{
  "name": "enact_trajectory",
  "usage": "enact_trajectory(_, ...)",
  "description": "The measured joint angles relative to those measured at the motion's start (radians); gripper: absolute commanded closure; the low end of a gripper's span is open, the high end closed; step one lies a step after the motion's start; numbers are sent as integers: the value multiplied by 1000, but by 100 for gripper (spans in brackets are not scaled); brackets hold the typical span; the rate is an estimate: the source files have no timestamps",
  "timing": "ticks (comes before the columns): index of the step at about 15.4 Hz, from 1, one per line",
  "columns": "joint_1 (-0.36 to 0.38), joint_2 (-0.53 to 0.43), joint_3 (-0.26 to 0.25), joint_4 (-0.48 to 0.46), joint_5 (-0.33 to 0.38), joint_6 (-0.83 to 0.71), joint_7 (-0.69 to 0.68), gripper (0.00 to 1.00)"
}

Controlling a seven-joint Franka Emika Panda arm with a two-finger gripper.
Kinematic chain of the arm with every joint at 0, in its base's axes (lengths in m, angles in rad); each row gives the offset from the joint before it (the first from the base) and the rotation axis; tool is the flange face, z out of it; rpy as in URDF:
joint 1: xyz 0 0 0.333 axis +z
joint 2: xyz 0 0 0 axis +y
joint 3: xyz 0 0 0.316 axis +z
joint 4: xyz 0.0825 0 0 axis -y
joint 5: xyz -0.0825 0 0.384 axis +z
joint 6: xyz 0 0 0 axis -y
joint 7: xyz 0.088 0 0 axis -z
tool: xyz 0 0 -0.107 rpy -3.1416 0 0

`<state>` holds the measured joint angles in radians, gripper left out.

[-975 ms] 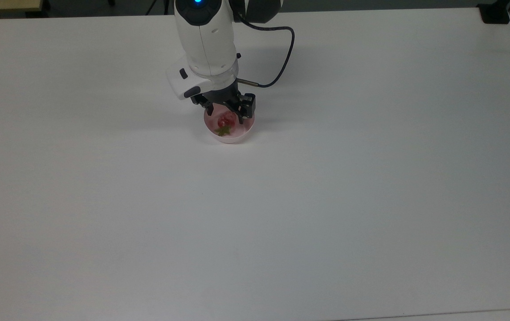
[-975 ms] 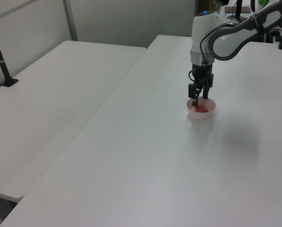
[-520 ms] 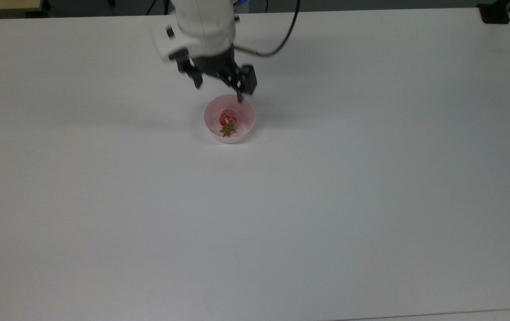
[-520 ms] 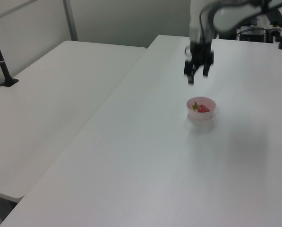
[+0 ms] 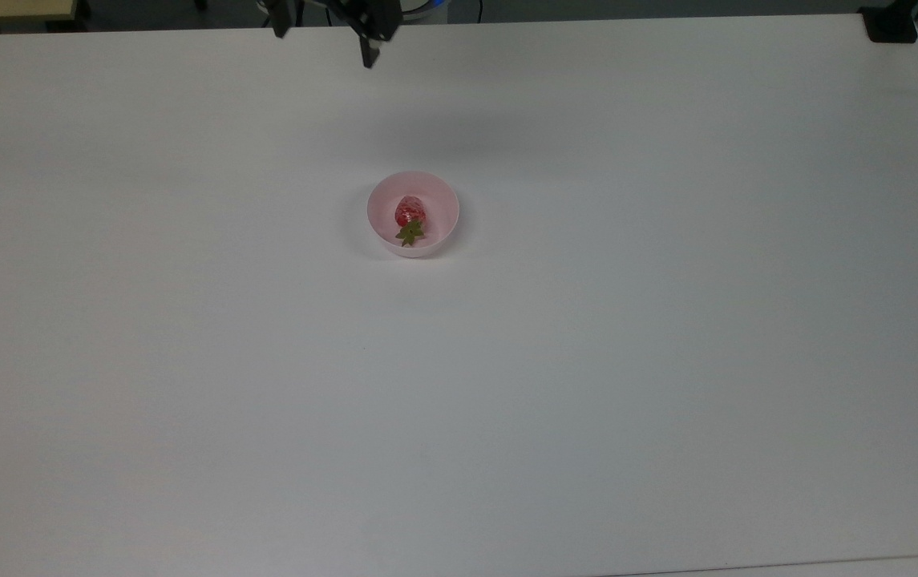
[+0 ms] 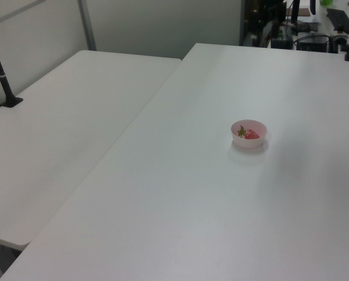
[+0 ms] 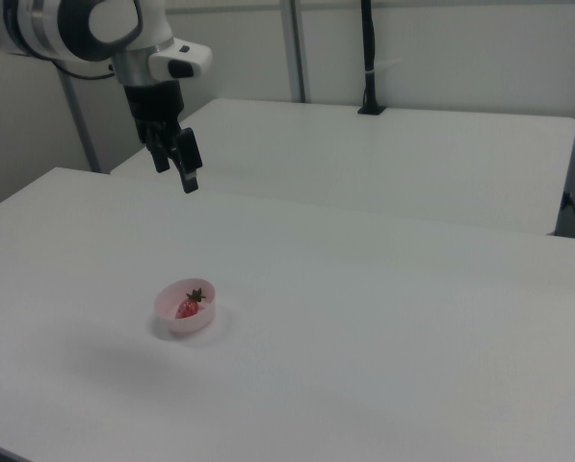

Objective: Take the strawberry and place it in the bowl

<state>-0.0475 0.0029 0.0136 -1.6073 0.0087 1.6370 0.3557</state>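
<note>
The pale pink bowl (image 5: 442,212) stands on the white table a little above the middle of the top view. The red strawberry (image 5: 410,211) lies inside it, its green cap toward the top view's bottom. The bowl (image 6: 247,142) and strawberry (image 6: 252,134) also appear in the left view. In the right view the strawberry (image 7: 187,308) rests in the bowl (image 7: 181,327), and my gripper (image 7: 174,171) hangs well above and behind it, open and empty. At the top view's upper edge the gripper (image 5: 322,46) is far from the bowl.
A second white table (image 6: 63,117) adjoins on the left view's left, with a black clamped post (image 6: 2,76). The same table (image 7: 412,154) and post (image 7: 367,58) stand behind in the right view. A black block (image 5: 891,24) sits at the top view's upper right corner.
The gripper has lifted out of the bowl and pulled back toward the top view's upper edge. The strawberry stays lying in the bowl.
</note>
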Motion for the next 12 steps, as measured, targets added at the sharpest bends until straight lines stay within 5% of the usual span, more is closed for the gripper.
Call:
enact_trajectory(7,13,-15,-63,0,-15,21,-327,0)
enact_trajectory(12,14,-15,-80,0,-15,33,-380,0)
